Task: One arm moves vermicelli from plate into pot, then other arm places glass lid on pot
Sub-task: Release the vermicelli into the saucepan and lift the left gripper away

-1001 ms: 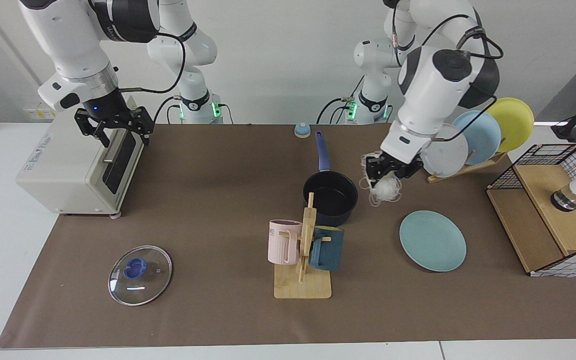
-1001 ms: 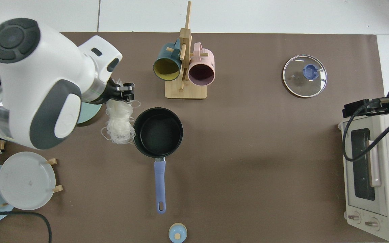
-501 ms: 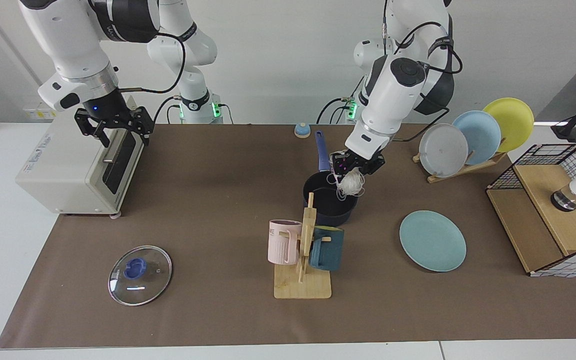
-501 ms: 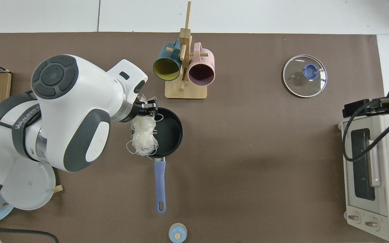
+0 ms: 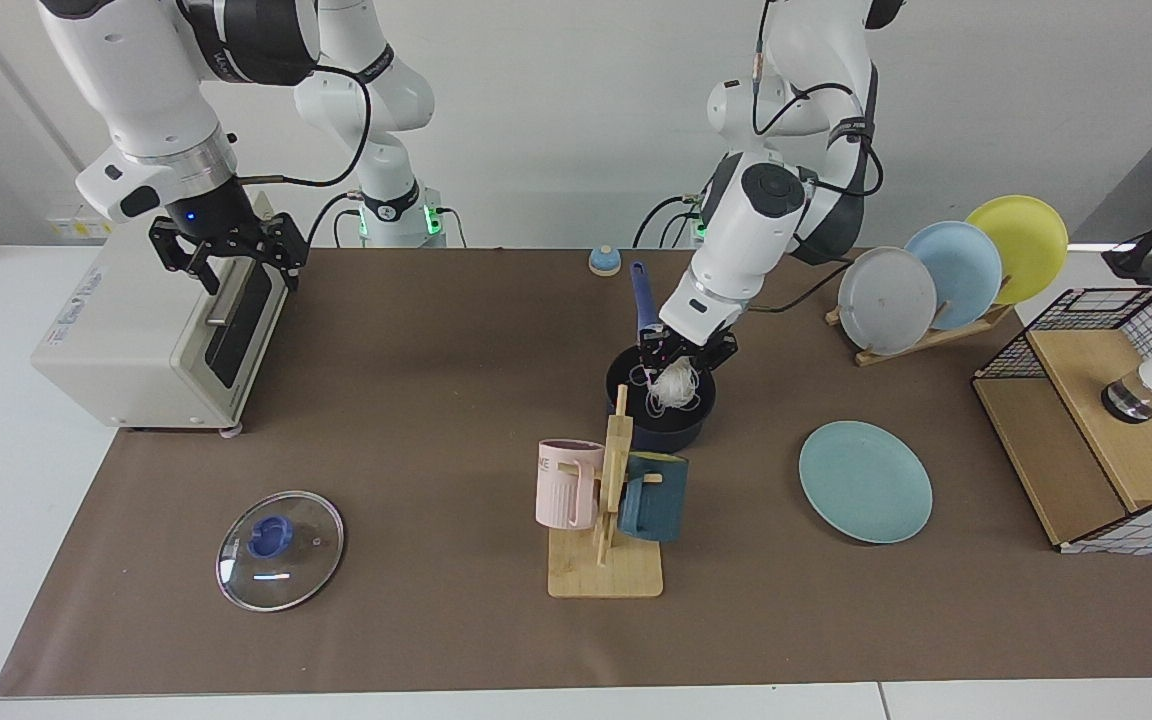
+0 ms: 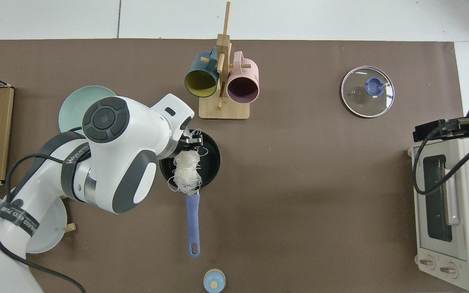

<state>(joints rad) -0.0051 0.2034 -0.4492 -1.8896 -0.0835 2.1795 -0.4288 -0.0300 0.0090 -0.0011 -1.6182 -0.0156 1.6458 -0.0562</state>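
Observation:
My left gripper is shut on the vermicelli, a white tangle hanging low inside the mouth of the navy pot. From above, the vermicelli covers the pot's handle side, and a few strands trail over the rim by the blue handle. The left gripper sits over the pot's mouth. The teal plate lies bare beside the pot, half hidden under the arm in the top view. The glass lid rests flat on the mat. My right gripper waits open above the toaster oven.
A wooden mug rack with a pink mug and a dark teal mug stands just in front of the pot. A toaster oven, a rack of plates, a wire-sided box and a small blue knob-topped object ring the mat.
The left arm carried the vermicelli from beside the pot to above it and lowered the tangle into the pot's mouth. The right arm has stayed still.

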